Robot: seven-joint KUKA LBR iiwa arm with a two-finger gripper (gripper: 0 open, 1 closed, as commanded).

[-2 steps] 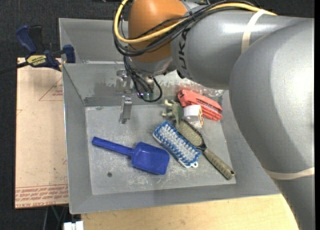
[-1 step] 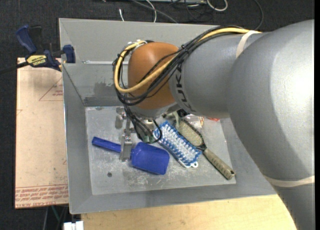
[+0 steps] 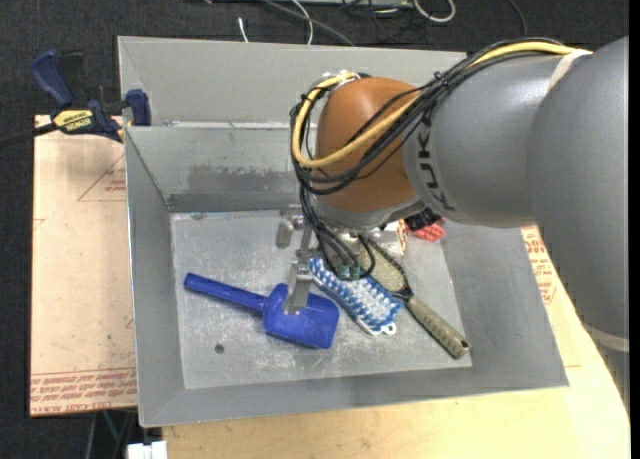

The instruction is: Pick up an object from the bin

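Bulky grey arm [image 3: 530, 137], orange wrist cover [image 3: 365, 147], looped yellow and black cables [image 3: 298, 137], metal tool [image 3: 297, 299]

Blue plastic scoop [image 3: 272, 313], flat, handle leftward

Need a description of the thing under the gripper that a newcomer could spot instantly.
On the floor of the grey bin, left of centre, lies a blue scoop, its cup under the gripper and its flat handle pointing toward the left wall. Unlike the blue-and-white bristled brush just right of it, it is one solid blue, without bristles.
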